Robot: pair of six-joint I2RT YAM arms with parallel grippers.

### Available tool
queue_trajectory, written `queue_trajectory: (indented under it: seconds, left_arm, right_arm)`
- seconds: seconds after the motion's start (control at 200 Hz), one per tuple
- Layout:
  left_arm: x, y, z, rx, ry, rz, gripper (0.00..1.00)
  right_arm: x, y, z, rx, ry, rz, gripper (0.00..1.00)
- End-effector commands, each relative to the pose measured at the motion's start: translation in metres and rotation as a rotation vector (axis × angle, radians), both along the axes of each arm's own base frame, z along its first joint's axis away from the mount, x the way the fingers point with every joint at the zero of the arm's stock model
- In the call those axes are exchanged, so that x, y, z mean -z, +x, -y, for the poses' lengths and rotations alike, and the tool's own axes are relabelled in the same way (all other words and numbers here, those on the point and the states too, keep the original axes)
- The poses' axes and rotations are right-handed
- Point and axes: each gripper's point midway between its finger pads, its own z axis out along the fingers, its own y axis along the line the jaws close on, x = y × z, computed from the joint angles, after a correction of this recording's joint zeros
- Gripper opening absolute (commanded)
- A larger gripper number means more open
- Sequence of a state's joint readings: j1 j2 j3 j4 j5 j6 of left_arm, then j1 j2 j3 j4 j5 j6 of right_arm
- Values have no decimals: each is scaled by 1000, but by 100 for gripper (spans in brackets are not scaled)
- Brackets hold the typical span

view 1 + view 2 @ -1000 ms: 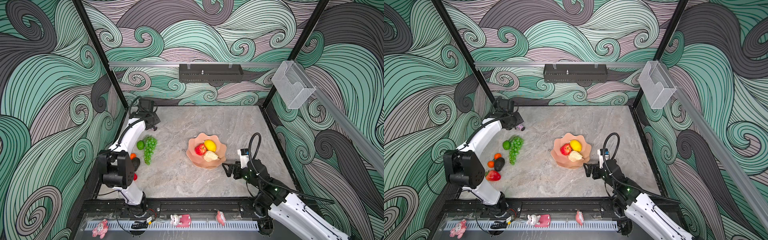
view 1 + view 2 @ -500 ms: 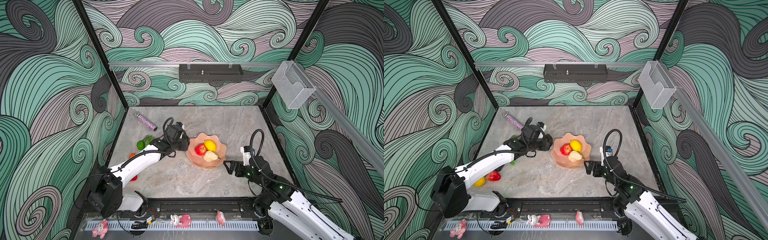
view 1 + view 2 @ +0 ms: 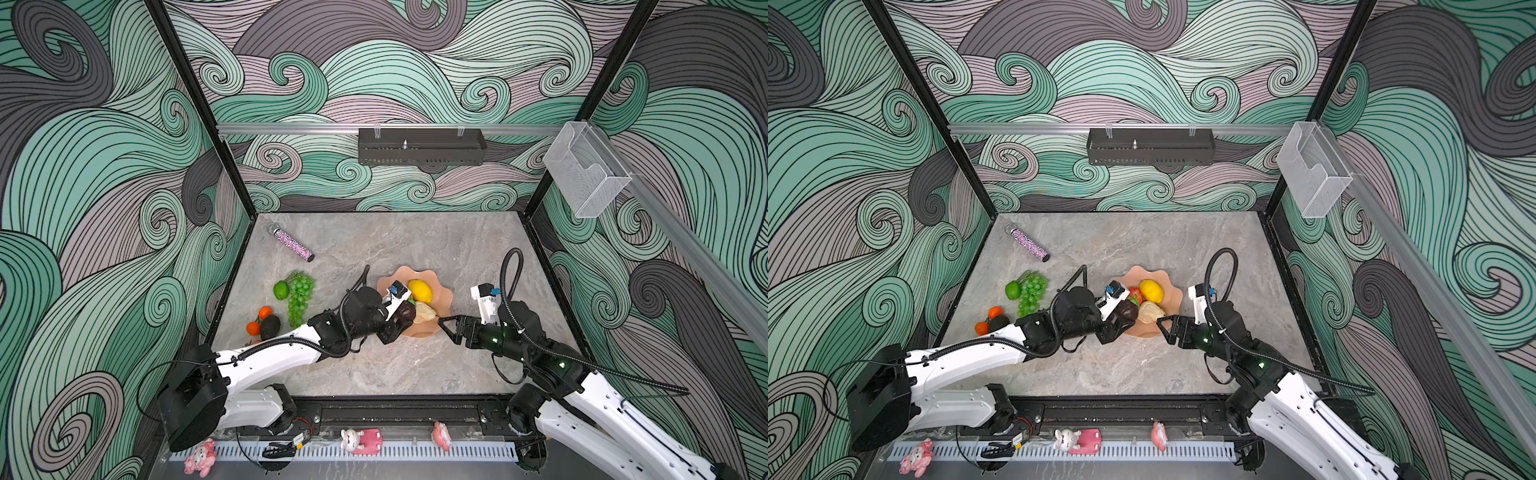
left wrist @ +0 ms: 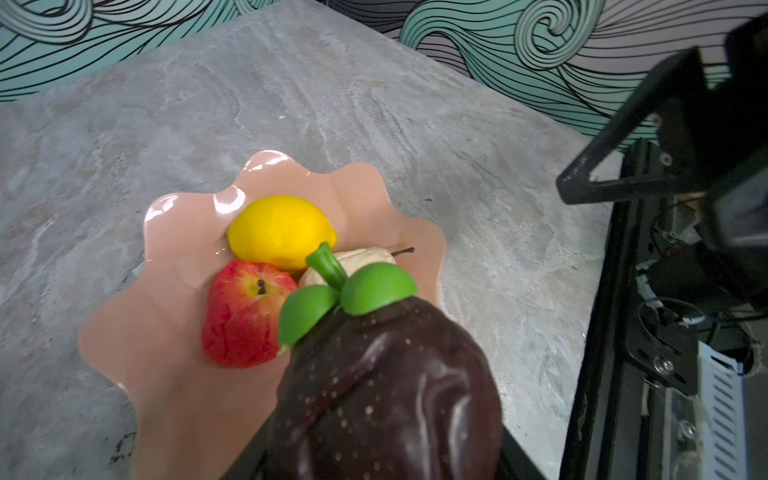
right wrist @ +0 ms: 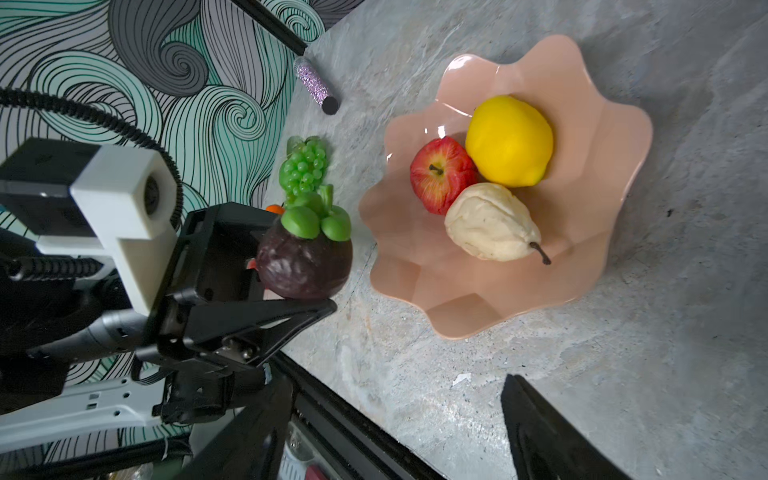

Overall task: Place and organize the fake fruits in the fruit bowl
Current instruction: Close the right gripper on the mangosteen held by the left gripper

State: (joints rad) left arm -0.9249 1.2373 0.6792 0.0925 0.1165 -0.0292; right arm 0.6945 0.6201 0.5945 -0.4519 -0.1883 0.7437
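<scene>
Top views, left gripper (image 3: 402,312): clamped on a dark purple plastic mangosteen with a green leaf cap (image 3: 406,311). It is held at the left rim of the bowl, centre of frame, in both top views.
Top views, fruit bowl: shallow salmon-pink scalloped bowl (image 3: 444,291) on the grey stone-look tabletop (image 3: 395,365). It holds a glossy yellow lemon (image 3: 420,291) and a cream pear (image 3: 424,312). A red apple (image 3: 1136,294) shows in a top view.
Top views, right gripper (image 3: 446,329): jaws parted, nothing between them. Tips lie at the bowl's lower-right rim; contact not discernible.
Top views, loose fruit: green lime (image 3: 281,289), green grape bunch (image 3: 300,297), two small oranges (image 3: 265,312) and a dark avocado (image 3: 270,326), left of centre, well apart from the bowl.
Top views, other: sparkly pink-purple tube (image 3: 293,245), upper left of the tabletop.
Left wrist: mangosteen (image 4: 386,382) fills the foreground and partly hides the left gripper's fingers. Apple (image 4: 243,311), lemon (image 4: 280,232) and pear (image 4: 361,257) sit clustered in the bowl (image 4: 166,340).
Right wrist: left gripper's fingers (image 5: 266,320) press opposite sides of the mangosteen (image 5: 305,262), just beside the bowl (image 5: 602,166). The right gripper's own fingers (image 5: 540,428) stand wide apart, empty.
</scene>
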Motion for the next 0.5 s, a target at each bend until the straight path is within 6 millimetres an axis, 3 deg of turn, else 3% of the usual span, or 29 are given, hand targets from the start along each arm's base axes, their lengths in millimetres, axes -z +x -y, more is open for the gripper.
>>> queue_trajectory:
  seconds: [0.0,0.495]
  left_arm:
    - [-24,-12,16,117,-66,145,51]
    - [-10,-39,28,185,1,323,51]
  right_arm:
    - [-19,-4,-12,-39,70,9,76]
    - [-26,4,-21,-15,76,-11,61]
